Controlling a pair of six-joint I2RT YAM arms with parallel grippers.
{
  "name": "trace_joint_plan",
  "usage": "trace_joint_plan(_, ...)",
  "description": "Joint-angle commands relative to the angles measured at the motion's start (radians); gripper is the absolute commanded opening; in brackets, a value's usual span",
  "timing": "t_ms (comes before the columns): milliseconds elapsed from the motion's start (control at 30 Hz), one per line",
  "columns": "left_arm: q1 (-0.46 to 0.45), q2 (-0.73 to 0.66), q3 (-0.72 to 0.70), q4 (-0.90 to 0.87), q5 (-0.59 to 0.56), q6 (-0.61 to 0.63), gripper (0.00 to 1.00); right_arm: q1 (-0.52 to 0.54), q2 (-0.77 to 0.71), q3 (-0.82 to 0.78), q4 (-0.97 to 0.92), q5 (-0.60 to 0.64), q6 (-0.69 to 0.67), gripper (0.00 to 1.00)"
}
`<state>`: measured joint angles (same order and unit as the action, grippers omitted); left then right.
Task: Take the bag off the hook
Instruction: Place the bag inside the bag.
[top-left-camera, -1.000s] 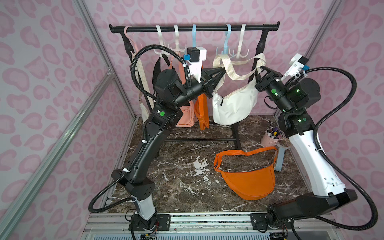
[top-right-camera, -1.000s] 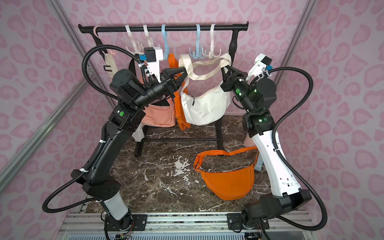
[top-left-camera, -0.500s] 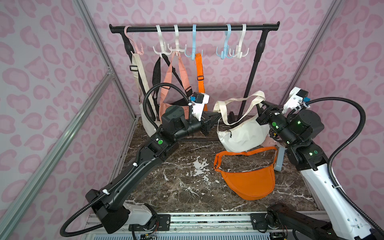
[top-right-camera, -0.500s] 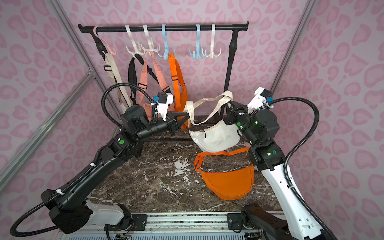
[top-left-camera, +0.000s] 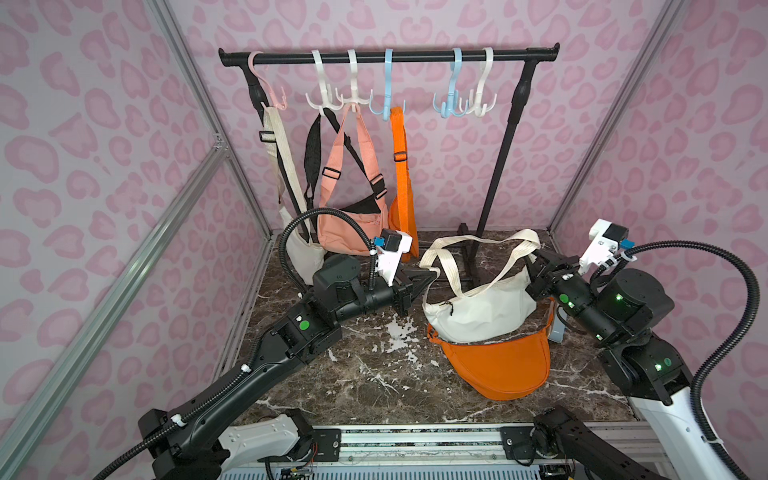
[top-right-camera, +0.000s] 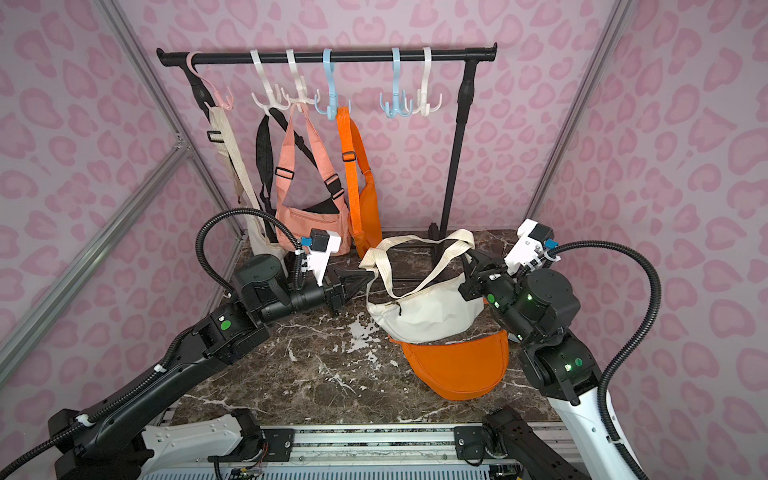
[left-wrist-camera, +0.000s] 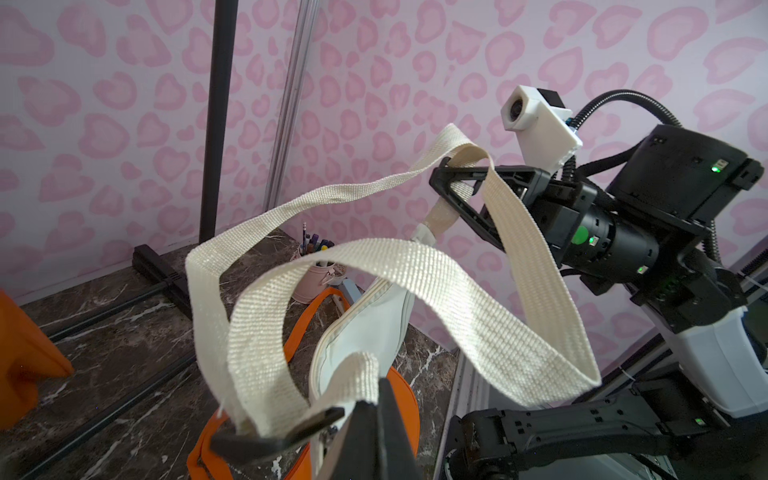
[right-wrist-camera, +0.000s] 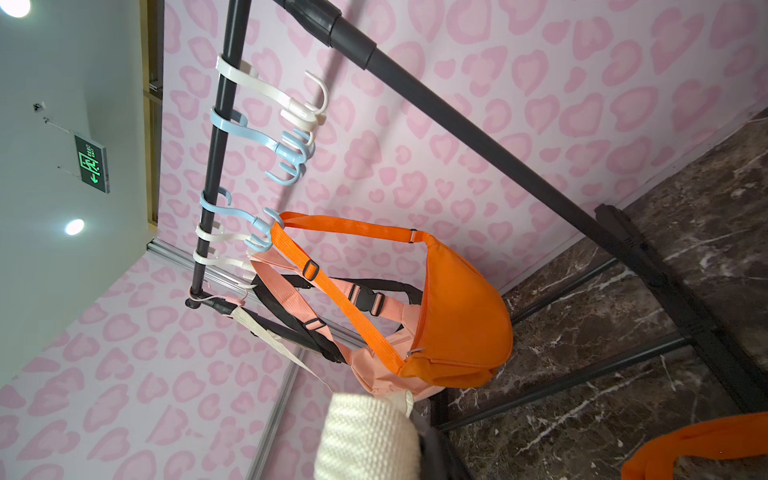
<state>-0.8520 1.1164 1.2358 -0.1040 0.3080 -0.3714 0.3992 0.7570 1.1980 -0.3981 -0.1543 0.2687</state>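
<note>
We are holding the cream bag (top-left-camera: 478, 311) down low, well below the rack bar (top-left-camera: 386, 58) and clear of its hooks (top-left-camera: 451, 102). Our left fingers (top-left-camera: 424, 276) are squeezing fully closed on one end of the bag's strap (top-left-camera: 446, 266), and our right fingers (top-left-camera: 540, 261) are clamping closed on the other end, with the strap looping between them. The bag's body is hanging just over the orange bag (top-left-camera: 498, 365) lying on the counter (top-left-camera: 365, 374); we cannot tell whether the two are touching. Behind, a pink bag (top-left-camera: 349, 226) and a second orange bag (top-left-camera: 400, 208) are hanging from the rack.
</note>
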Motion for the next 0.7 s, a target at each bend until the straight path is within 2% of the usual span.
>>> trace_joint_plan(0, -0.026, -0.01, -0.01, 0.006, 0.025, -0.027, 0.03, 0.002, -0.054, -0.02, -0.118, -0.002, -0.004, 0.0)
trace_joint_plan(167, -0.066, -0.015, -0.025, -0.063, 0.048, -0.041, 0.03, 0.003, -0.137, -0.018, -0.25, 0.011, 0.016, 0.0)
trace_joint_plan(333, -0.09, -0.029, -0.069, -0.046, 0.051, -0.096, 0.03, 0.002, -0.185, -0.009, -0.35, 0.028, 0.028, 0.0)
trace_joint_plan(667, -0.131, -0.05, -0.154, -0.036, -0.001, -0.167, 0.03, 0.003, -0.231, -0.011, -0.475, 0.091, 0.01, 0.0)
